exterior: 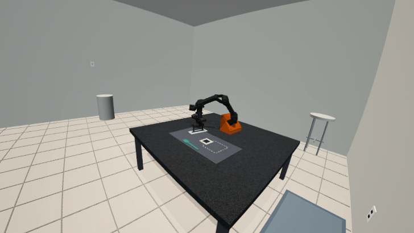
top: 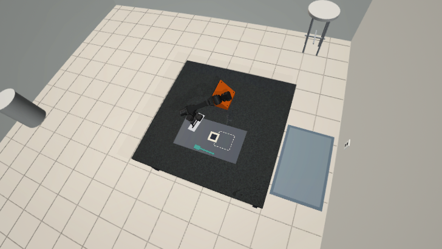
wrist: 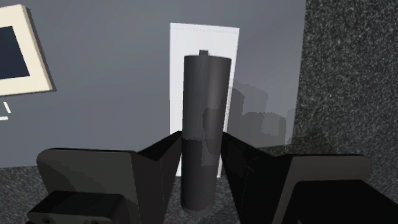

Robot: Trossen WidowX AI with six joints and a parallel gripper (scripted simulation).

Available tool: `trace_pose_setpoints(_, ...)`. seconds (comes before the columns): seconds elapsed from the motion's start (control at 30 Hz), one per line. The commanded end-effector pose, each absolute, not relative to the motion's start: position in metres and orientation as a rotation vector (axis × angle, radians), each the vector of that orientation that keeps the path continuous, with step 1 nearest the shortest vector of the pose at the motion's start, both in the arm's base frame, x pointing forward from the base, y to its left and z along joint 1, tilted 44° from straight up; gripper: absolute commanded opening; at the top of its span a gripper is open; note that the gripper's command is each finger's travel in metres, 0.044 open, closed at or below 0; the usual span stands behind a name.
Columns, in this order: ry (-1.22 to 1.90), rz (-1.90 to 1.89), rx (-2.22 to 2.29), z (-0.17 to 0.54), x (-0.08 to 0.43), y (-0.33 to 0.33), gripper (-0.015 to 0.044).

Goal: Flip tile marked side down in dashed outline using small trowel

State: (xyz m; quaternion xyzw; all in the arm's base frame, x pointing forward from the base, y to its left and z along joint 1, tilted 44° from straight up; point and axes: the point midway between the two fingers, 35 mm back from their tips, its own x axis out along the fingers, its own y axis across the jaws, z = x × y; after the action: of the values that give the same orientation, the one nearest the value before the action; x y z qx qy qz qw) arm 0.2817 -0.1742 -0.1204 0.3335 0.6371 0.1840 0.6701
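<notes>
Through my cameras I see the pincer (top: 192, 124) (exterior: 198, 129) (wrist: 201, 136) shut on the dark upright-looking handle (wrist: 206, 100) of the trowel, one finger on either side of it. The trowel's white blade (top: 192, 128) (exterior: 192, 132) (wrist: 177, 65) is below the pincer, mostly over the grey mat (top: 185, 139) (exterior: 224, 156) (wrist: 110, 90), with one end reaching past the mat's edge over the black tabletop (top: 263, 123) (exterior: 202, 173) (wrist: 345, 75). I can't tell whether the blade is lifted at all. The tile (top: 213, 136) (exterior: 206, 141) (wrist: 37, 60) lies flat on the mat, off to one side of the pincer and apart from it, its dark-centred face up. Farther from the pincer, just past the tile, is the dashed outline (top: 232, 143) (exterior: 221, 150) (wrist: 7, 107); the tile overlaps one corner but sits mostly outside. A teal tool (top: 204, 149) (exterior: 190, 144) rests on the mat, also apart from the pincer. My arm (top: 201, 106) (exterior: 210, 99) bends down to the pincer from its orange base (top: 220, 83) (exterior: 230, 131).
</notes>
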Motion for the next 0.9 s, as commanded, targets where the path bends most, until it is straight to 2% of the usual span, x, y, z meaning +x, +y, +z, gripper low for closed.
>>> trace_pose_setpoints(0.0,1.384,0.518,0.629,-0.1205,0.2831,-0.1736,0.0130)
trace_pose_setpoints(0.87,1.111,0.928,0.078,-0.1205,0.2831,-0.1736,0.0130)
